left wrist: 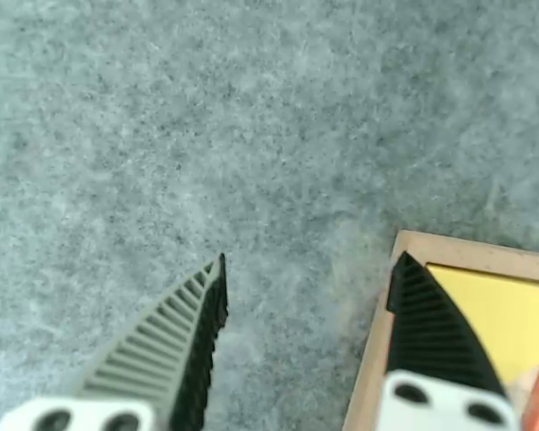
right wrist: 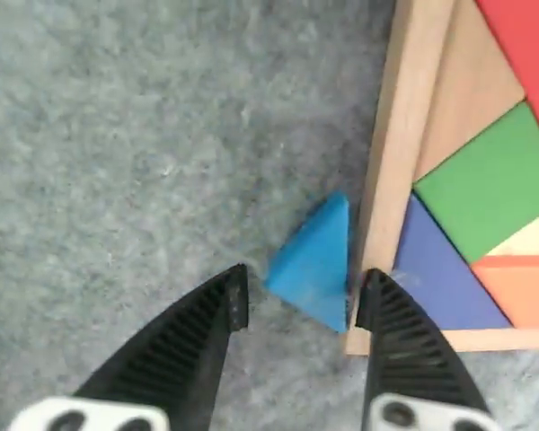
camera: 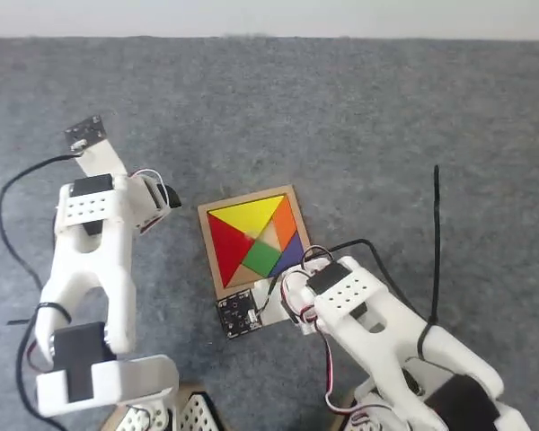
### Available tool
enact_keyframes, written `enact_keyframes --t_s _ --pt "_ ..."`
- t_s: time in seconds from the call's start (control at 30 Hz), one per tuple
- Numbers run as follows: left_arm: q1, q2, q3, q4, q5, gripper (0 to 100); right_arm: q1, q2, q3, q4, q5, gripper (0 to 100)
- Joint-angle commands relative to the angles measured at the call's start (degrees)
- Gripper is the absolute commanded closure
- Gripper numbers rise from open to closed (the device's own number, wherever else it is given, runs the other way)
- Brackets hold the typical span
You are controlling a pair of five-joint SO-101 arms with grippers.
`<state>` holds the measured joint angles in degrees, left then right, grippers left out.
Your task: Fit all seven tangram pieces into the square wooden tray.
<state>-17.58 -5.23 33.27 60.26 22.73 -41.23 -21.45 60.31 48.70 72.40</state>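
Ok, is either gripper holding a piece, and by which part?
Nothing is held. The right gripper is open, straddling the blue triangle that lies on the carpet against the tray's outer wall; the left gripper is open and empty.

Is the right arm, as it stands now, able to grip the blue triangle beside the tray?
Probably yes. The right gripper is open, and the blue triangle lies on the carpet between its fingers. The triangle rests against the tray wall, and one finger seems above it, which may hinder closing.
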Motion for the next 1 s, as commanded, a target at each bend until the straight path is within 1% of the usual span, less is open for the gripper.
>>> enact_keyframes --t_s 0.0,0.07,0.3,0.37,0.5,0.67,0.83,0.9,0.97 --pt "0.0 -0.9 -1.1 -0.1 0.4 73 -0.7 1.5 -1.0 2.2 -0.1 80.5" --pt "0.0 -0.9 -1.1 -0.1 0.4 73 -0.8 1.5 -0.9 2.6 -0.1 80.5" --pt "0.0 -0.9 -1.1 -0.1 0.4 73 -5.3 1.5 -0.4 5.5 -0.4 80.5" --pt "0.0 -0.9 -1.1 -0.1 0.4 73 -5.6 1.5 -0.4 5.9 -0.4 80.5" --pt "0.0 -0.9 -1.1 -0.1 0.4 73 -4.2 1.9 -0.6 4.9 -0.3 80.5" --pt "0.0 -0.9 -1.1 -0.1 0.4 73 -0.7 2.2 -0.8 2.5 0.0 80.5" --pt "0.0 -0.9 -1.1 -0.1 0.4 73 0.0 2.2 -0.8 2.3 1.1 80.6" --pt "0.0 -0.9 -1.1 -0.1 0.4 73 0.0 2.2 -0.8 2.2 1.0 82.4" --pt "0.0 -0.9 -1.1 -0.1 0.4 73 -0.2 2.2 -0.8 2.2 0.9 86.8"
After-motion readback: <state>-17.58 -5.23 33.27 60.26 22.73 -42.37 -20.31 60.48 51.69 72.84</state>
